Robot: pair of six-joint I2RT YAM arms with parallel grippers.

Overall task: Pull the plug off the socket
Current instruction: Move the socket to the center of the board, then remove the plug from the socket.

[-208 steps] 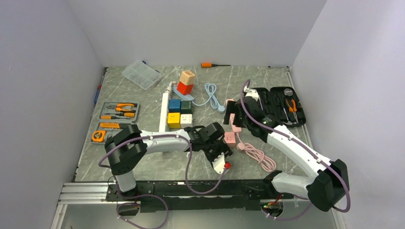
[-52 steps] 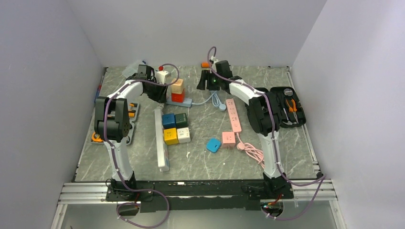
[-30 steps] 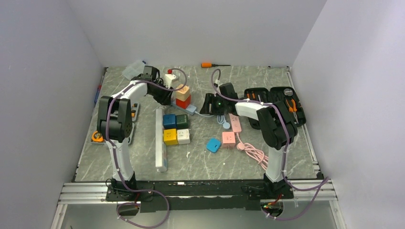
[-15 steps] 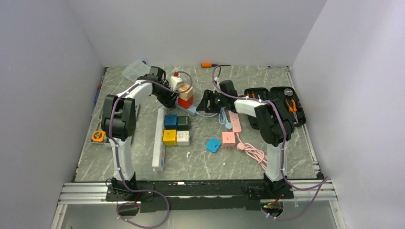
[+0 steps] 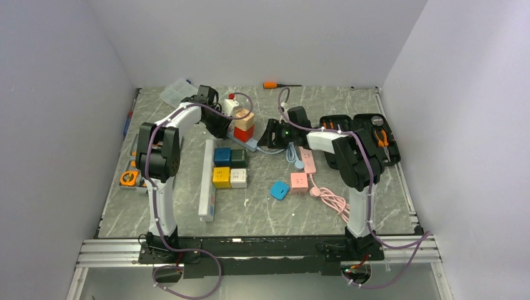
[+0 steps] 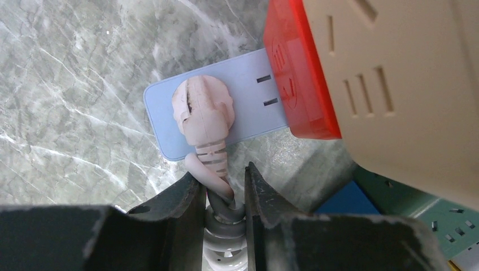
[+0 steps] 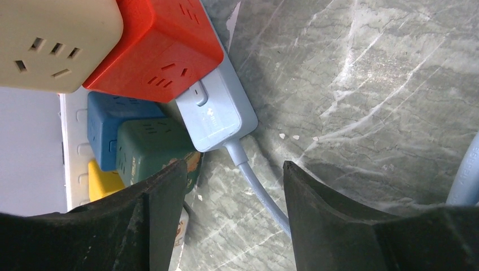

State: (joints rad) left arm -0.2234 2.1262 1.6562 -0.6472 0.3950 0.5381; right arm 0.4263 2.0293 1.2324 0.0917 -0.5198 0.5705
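A pink plug (image 6: 202, 110) sits in the end of a light blue power strip (image 6: 248, 107). A red cube socket (image 6: 299, 73) with a beige cube (image 6: 395, 84) on top is stacked on the same strip. My left gripper (image 6: 221, 175) is shut on the plug's pink cord (image 6: 213, 169) just behind its ribbed collar. In the top view it (image 5: 220, 125) is left of the red cube (image 5: 244, 132). My right gripper (image 7: 234, 169) is open, its jaws straddling the strip's grey-blue cable (image 7: 257, 189) at the other end of the strip (image 7: 217, 116).
Blue, green, yellow and white cube sockets (image 5: 229, 167) and a long white strip (image 5: 206, 181) lie just in front of the blue strip. A pink strip (image 5: 307, 159), a pink cube (image 5: 299, 181), a blue adapter (image 5: 278, 189) and a black tool case (image 5: 362, 137) are to the right.
Both arms have swung in to the blue strip, the left from the front of the table, the right from over the pink strip. In the last half second the left gripper edged right toward the plug; the right gripper barely moved.
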